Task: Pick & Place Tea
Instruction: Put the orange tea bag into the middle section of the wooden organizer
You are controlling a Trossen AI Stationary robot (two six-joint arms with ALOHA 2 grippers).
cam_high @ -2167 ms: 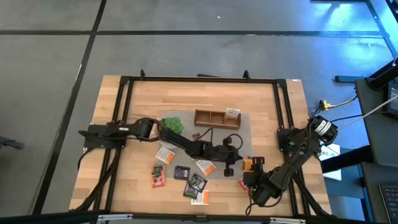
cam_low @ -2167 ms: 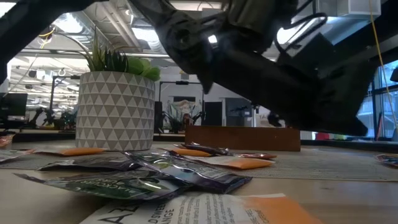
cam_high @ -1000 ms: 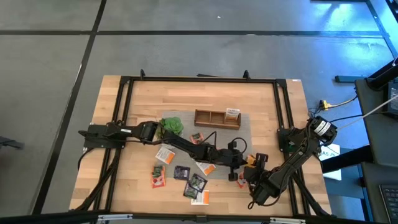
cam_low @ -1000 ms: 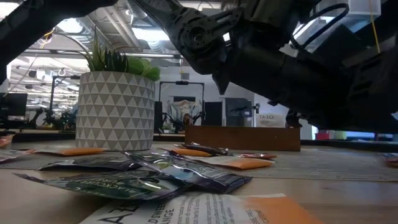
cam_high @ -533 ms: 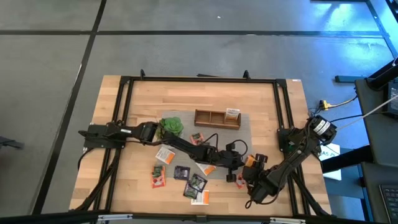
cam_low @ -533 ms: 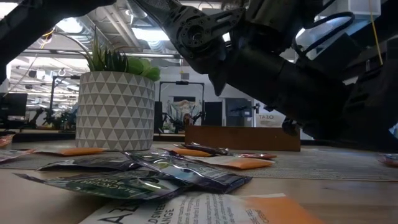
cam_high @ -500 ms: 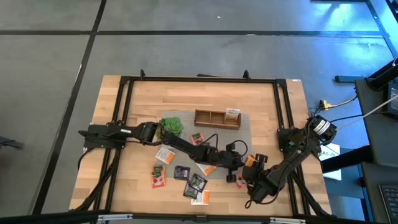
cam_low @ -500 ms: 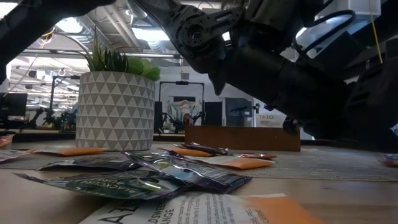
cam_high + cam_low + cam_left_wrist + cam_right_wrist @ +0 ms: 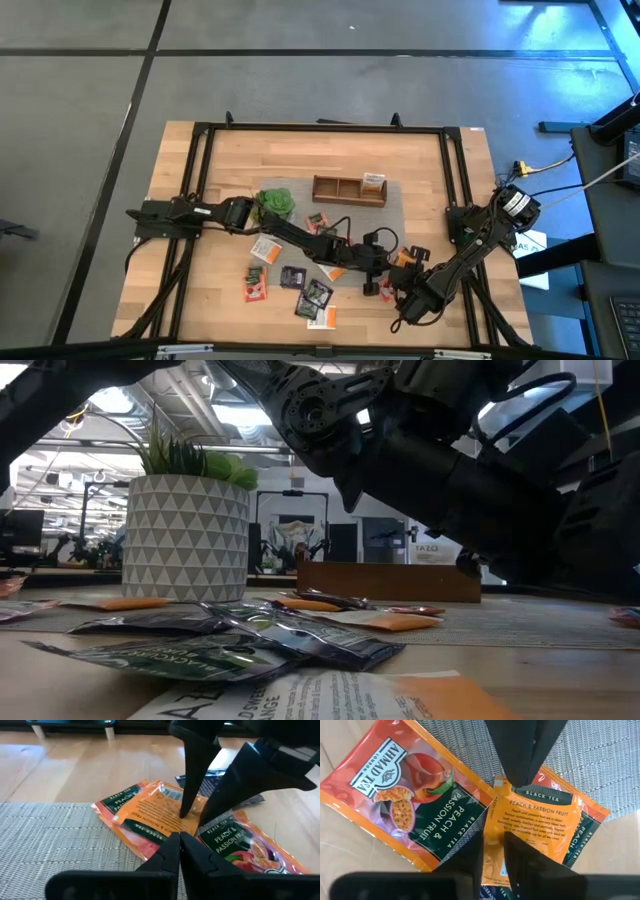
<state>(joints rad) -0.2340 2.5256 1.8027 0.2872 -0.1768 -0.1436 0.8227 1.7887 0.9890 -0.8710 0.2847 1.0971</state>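
Closing narrowly on an orange-red peach tea sachet (image 9: 535,825), the right gripper (image 9: 492,852) meets the left gripper (image 9: 175,847), shut on the same sachet; the brown wooden box (image 9: 349,190) holds one sachet, many remaining loose.

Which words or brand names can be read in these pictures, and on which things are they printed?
"AHMAD TEA LONDON" and "PEACH & PASSION FRUIT BLACK TEA": orange sachet lying face up.
"PEACH & PASSION FRUIT" and "BLACK TEA": back of the second orange sachet, under the right tool; its smaller print is partly readable.
"TAZO": white sachet standing in the wooden box.
Print on the dark green sachets in the low view is too blurred to read.
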